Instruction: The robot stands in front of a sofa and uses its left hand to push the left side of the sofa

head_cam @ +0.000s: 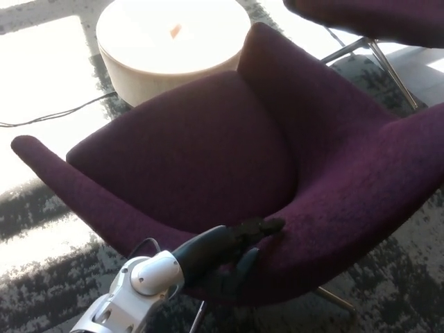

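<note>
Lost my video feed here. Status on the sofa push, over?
Left hand pressed against the near edge of the purple sofa, fingers spread, holding nothing. Right hand out of view. Round white table just behind the sofa; cable on the floor.

Black hand (232,243), silver-white forearm (132,295)

A round pale table (173,52) stands on mottled grey carpet (41,277), a black cable (55,114) trailing beside it.

Single head camera, steeply down, close over sofa (208,152)
</note>
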